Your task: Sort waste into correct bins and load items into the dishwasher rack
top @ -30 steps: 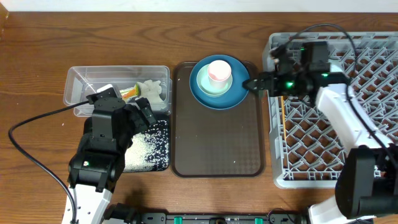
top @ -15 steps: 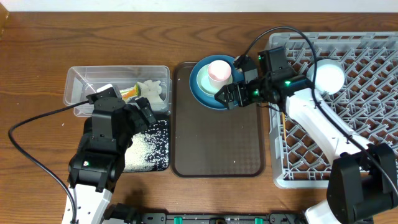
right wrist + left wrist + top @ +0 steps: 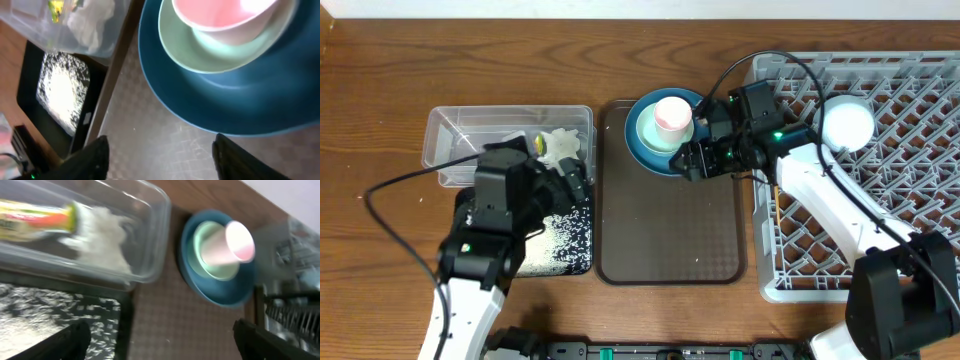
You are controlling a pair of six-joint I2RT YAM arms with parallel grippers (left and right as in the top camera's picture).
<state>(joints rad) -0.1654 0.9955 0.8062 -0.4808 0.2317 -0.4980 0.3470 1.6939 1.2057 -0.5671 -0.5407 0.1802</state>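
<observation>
We're poising the right gripper, jaws spread, over the dark-blue plate at the tray's far edge; we're needing one finger under its rim.

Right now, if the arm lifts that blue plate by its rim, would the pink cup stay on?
Probably wobbly: the cup sits in the bowl, stacked on the plate, so tilting could tip it. The plate looks stiff and glossy, perhaps slippery at its rim.
</observation>
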